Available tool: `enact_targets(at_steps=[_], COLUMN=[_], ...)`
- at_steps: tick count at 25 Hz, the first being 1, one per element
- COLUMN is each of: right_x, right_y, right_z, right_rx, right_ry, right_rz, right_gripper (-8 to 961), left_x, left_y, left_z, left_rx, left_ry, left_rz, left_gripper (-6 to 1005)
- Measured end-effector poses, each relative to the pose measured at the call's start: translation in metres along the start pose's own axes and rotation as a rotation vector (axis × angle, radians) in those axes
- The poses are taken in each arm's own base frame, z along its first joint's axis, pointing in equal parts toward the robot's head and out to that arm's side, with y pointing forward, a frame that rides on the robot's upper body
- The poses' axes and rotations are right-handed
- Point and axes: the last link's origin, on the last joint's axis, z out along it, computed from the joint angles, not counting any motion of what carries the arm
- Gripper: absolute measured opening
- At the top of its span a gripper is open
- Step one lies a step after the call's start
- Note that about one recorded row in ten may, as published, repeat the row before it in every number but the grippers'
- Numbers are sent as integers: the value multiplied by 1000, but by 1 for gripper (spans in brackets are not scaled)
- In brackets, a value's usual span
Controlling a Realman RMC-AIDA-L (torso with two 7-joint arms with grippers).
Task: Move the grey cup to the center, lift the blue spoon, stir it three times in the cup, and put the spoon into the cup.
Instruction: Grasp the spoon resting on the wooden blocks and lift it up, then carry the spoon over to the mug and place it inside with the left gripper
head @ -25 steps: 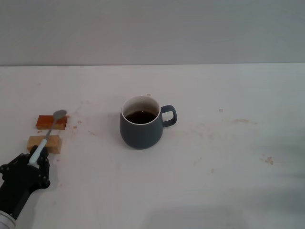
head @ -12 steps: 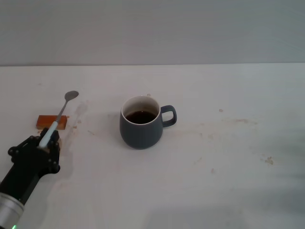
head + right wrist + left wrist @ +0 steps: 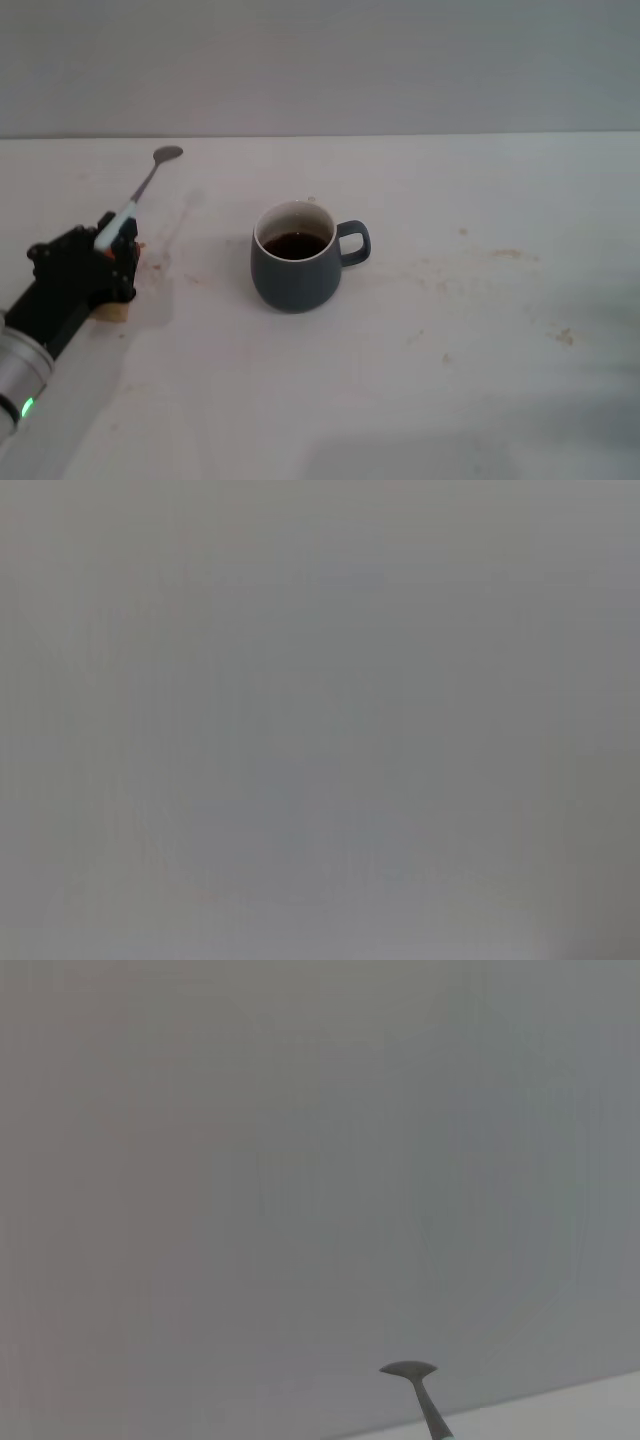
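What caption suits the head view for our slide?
Left gripper holds the spoon raised beside the cup of dark liquid on the table.

Table point(image 3: 480, 400): white top, filling the lower part of the head view, with faint brownish stains and specks scattered across it, most visible toward the right. Blocks: one tan wooden block point(image 3: 112, 311) at the left of the table, only a corner showing, and a sliver of an orange block point(image 3: 138, 245) just beyond it, mostly hidden. Wall point(image 3: 400, 60): plain grey, behind the table's far edge.
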Motion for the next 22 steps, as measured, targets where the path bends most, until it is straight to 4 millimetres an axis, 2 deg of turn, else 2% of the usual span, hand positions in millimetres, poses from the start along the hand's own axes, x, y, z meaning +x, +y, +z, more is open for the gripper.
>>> enact_targets(at_steps=[7, 13, 22], right_x=[1, 1, 1], right_y=[-1, -2, -4], right_z=[-1, -1, -2], right_rx=[4, 7, 13], right_ry=[2, 3, 3], right_rz=[1, 0, -2], right_gripper=[-2, -2, -2], left_x=[28, 53, 83], left_y=[-7, -1, 10], left_z=[10, 17, 13], left_rx=[8, -1, -16], left_ry=[-16, -52, -119], left_rz=[61, 76, 122], left_gripper=[162, 161, 159])
